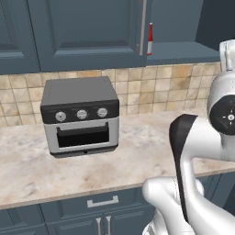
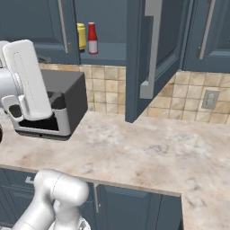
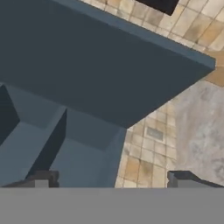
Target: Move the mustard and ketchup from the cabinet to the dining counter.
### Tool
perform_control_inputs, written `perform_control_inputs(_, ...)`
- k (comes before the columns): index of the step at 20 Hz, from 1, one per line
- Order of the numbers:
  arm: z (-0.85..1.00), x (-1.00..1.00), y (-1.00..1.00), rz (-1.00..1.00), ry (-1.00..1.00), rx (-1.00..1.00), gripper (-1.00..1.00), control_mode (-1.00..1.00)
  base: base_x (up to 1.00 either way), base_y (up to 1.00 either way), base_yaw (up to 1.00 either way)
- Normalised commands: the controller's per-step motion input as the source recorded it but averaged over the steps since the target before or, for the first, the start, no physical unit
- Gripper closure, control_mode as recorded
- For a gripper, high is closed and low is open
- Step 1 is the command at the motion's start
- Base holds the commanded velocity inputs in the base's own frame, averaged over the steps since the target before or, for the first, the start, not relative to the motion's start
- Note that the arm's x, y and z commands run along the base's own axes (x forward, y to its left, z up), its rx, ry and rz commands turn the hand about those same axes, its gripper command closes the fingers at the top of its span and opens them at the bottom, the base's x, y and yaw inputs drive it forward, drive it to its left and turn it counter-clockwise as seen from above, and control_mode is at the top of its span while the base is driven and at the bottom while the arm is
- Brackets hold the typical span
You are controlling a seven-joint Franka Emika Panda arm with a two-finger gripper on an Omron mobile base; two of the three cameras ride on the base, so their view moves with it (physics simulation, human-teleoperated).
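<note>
Your arm (image 1: 193, 193) in glossy white rounded shells, a dark curved band along one link, a black round joint cap with small pale markings, two small dark claw (image 3: 113, 178) tips

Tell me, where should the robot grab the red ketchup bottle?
Probably around the ketchup bottle's wider red body, below the narrow neck, coming from the open cabinet front. It stands upright, with the mustard close on one side, so fingers need care there.
</note>
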Motion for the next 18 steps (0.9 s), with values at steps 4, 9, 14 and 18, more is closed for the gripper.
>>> perform_control_inputs(4, 0.27, 0.04, 0.47, 0.43, 0.35, -0.07, -1.00, -1.00, 0.00, 0.00, 0.00)
perform_control_inputs(9, 0.26, 0.00, 0.47, 0.32, 0.50, -0.12, -1.00, -1.00, 0.00, 0.00, 0.00)
perform_control_inputs(14, 0.03, 0.14, 0.38, 0.03, 0.45, -0.29, -1.00, -1.00, 0.00, 0.00, 0.00)
perform_control_inputs(18, 0.00, 0.21, 0.15, 0.08, 0.03, -0.35, -1.00, -1.00, 0.00, 0.00, 0.00)
